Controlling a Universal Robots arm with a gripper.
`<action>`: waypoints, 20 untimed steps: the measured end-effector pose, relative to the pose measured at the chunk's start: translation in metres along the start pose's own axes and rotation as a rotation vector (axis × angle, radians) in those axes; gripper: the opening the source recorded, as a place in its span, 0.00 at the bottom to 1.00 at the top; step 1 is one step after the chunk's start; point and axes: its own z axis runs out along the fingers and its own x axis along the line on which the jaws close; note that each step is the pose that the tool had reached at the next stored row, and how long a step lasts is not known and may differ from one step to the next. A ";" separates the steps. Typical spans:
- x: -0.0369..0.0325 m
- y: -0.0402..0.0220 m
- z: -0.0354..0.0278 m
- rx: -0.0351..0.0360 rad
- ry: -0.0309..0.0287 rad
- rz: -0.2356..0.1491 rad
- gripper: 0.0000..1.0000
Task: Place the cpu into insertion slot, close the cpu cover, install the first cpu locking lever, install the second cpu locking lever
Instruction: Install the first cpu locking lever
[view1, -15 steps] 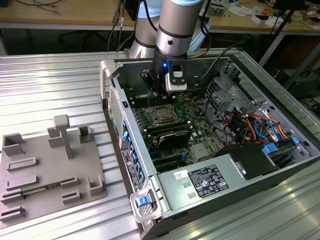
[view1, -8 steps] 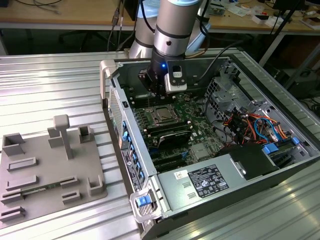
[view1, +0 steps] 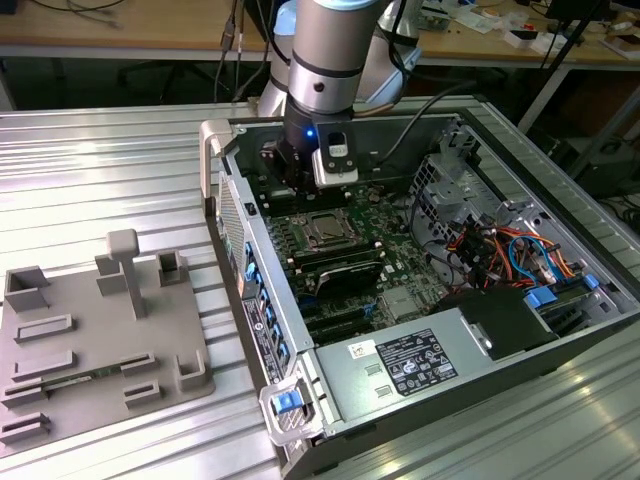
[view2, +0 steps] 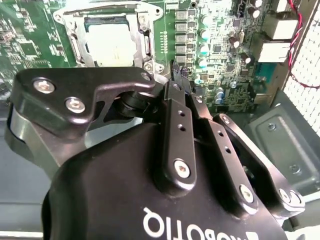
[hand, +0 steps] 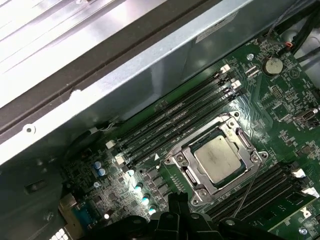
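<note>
On the exterior view's left, a grey tray (view1: 100, 340) lies on the ribbed metal table (view1: 120, 170). Next to it is an open computer case (view1: 255, 300) with a green board (view1: 385, 215) inside. The arm (view1: 325, 60) reaches down into the far end of the case. In the second wrist view its claw (view2: 176, 75) has its tips pressed together with nothing between them. It hangs over the board near the cpu (view1: 325, 231) but does not touch it. The cpu sits flat in the slot (hand: 202, 192). The cover (hand: 240, 140) lies down around it, so the grey top shows through the window. A thin lever (hand: 248, 190) runs slanting along one side of the slot. Long black strips (hand: 170, 122) run beside the slot. Further to the exterior view's right are orange and blue cables (view1: 500, 245). At the near end of the case is a grey power box (view1: 420, 360) with a label.
</note>
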 end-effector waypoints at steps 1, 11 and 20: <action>0.0001 -0.0001 0.0001 -0.0005 0.0009 -0.019 0.11; 0.0109 0.0030 0.0012 -0.0023 0.0035 -0.077 0.11; 0.0138 0.0066 0.0037 -0.0093 0.0103 -0.162 0.11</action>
